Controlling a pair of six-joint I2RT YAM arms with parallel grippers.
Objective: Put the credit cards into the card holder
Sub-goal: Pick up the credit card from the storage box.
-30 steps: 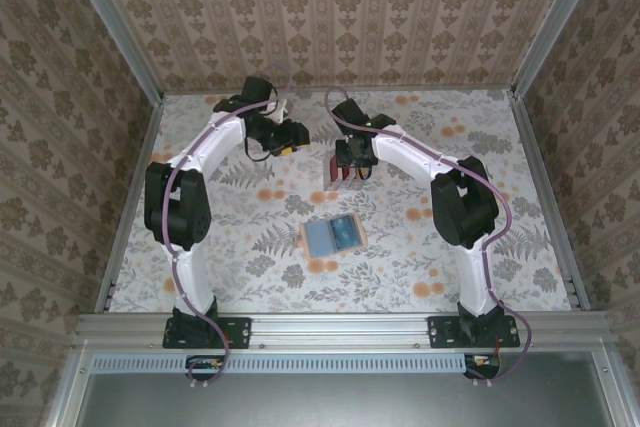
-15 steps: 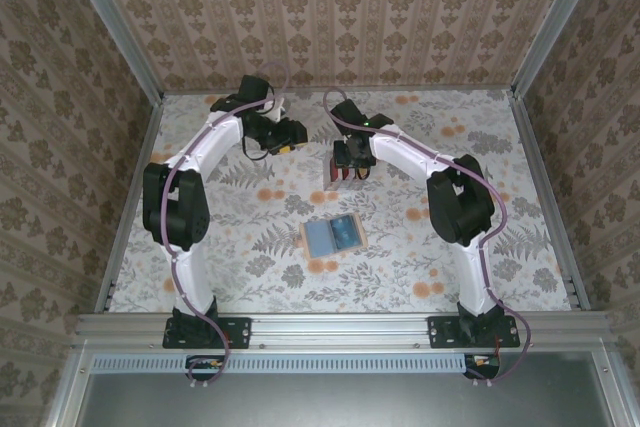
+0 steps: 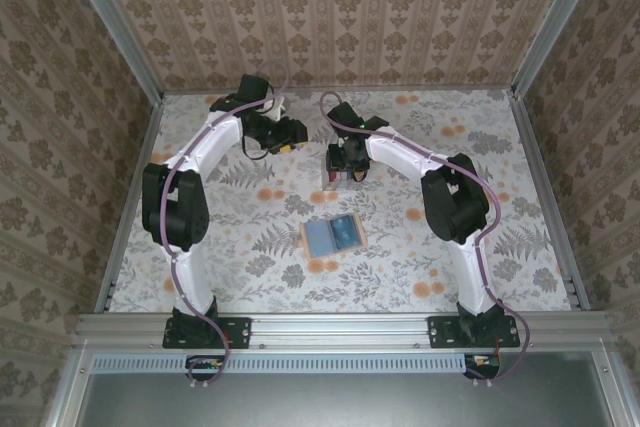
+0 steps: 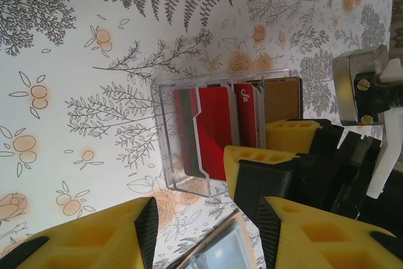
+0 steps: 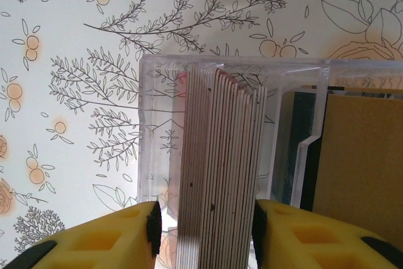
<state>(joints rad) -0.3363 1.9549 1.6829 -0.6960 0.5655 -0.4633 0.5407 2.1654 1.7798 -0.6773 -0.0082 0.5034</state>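
The credit cards stand upright in a clear plastic rack: red cards and a tan-gold card. In the right wrist view a thick stack of cards shows edge-on, with the tan-gold card beside it. My right gripper straddles this stack, open; its right pad is at the stack and a small gap remains on the left. The card holder lies open on the table nearer the bases, its grey-blue pockets up. My left gripper hovers left of the rack, open and holding nothing.
The floral tablecloth covers the table, with patterned walls on three sides. The right gripper's yellow fingers show in the left wrist view beside the rack. A pale blue corner, likely the card holder, sits between the left jaws.
My right gripper has shifted slightly left and settled onto the rack, with its elbow moving left too. The left arm has barely moved.
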